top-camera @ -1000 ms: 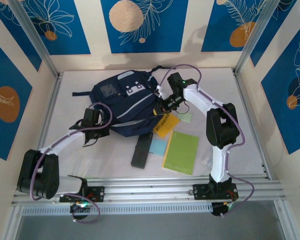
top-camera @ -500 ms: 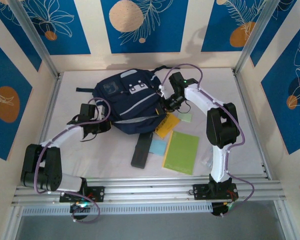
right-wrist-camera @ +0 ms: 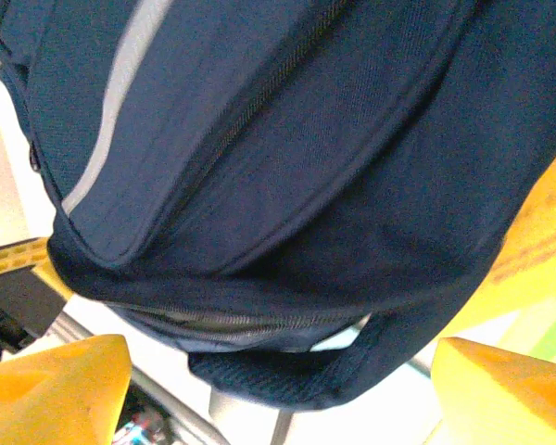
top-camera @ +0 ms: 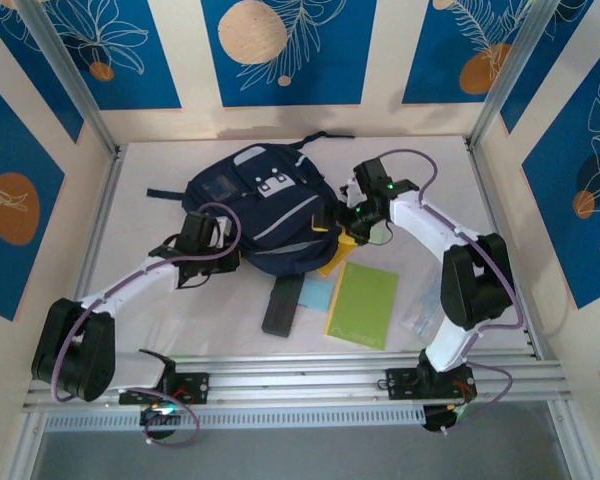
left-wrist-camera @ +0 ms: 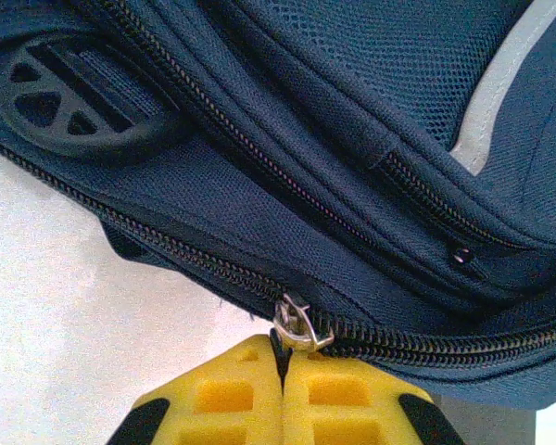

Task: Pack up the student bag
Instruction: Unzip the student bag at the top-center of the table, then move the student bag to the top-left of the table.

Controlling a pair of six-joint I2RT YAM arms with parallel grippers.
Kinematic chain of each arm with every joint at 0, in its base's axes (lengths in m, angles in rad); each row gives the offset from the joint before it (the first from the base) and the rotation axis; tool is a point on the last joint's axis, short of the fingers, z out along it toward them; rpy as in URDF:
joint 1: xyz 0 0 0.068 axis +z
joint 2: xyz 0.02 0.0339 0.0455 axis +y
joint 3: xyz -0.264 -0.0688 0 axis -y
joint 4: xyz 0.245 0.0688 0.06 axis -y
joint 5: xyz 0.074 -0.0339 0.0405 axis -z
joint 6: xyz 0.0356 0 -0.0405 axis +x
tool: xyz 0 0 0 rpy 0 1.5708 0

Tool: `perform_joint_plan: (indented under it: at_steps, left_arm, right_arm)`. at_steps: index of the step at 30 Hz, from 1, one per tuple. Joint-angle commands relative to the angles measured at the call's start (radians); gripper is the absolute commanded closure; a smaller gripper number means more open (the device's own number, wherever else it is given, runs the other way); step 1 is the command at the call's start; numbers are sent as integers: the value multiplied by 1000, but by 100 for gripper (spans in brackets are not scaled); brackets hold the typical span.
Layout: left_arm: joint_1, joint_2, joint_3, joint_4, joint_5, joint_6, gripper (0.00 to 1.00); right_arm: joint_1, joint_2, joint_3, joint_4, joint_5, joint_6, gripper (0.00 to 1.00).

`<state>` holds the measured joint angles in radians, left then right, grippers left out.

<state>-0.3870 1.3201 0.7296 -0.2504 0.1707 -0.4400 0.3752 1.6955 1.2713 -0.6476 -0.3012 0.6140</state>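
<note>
my left jaws: shut, pinching the zipper pull [left-wrist-camera: 301, 323] of the student bag [top-camera: 260, 205]; moved right along its near edge since a second ago | my right jaws: closed then, now wide apart, holding nothing, just off its right side | bag: back-centre of tabletop [top-camera: 220, 310]

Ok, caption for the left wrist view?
Left yellow fingers pinched shut on the small metal zipper pull of the dark navy fabric backpack.
</note>
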Motion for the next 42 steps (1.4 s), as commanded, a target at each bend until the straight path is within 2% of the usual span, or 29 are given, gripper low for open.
perform_joint_plan:
  at_steps: [1,7,10,11,13,15,18,19,22,27,34,42]
  left_arm:
    - [-22,13,37,33,-18,-25,100]
    - [-32,26,36,51,-20,-39,100]
    - [-33,21,30,59,-25,-43,100]
    - [-33,21,28,56,-33,-43,100]
    - [-33,21,23,49,-56,-48,100]
    - [-33,20,14,49,-76,-54,100]
    - [-30,22,5,47,-99,-51,100]
    - [-29,23,2,44,-109,-47,100]
    - [-11,30,4,13,-153,-21,100]
    - [77,45,29,-103,-323,58,100]
    - [192,43,40,-124,-407,87,100]
    - [223,135,96,-125,-532,99,100]
  right_arm:
    - [33,-41,-91,90,-74,180,15]
    - [88,-18,-175,223,-91,291,16]
    - [106,13,-195,278,-62,323,19]
    - [109,24,-202,294,-44,333,23]
    - [108,34,-229,344,-19,351,40]
    - [105,45,-256,380,7,360,71]
    - [102,53,-263,376,43,344,97]
    - [101,52,-265,370,50,338,100]
    - [94,48,-283,377,59,327,100]
    - [85,43,-293,355,84,300,100]
    - [75,45,-277,335,90,272,100]
    - [90,56,-197,291,100,228,100]
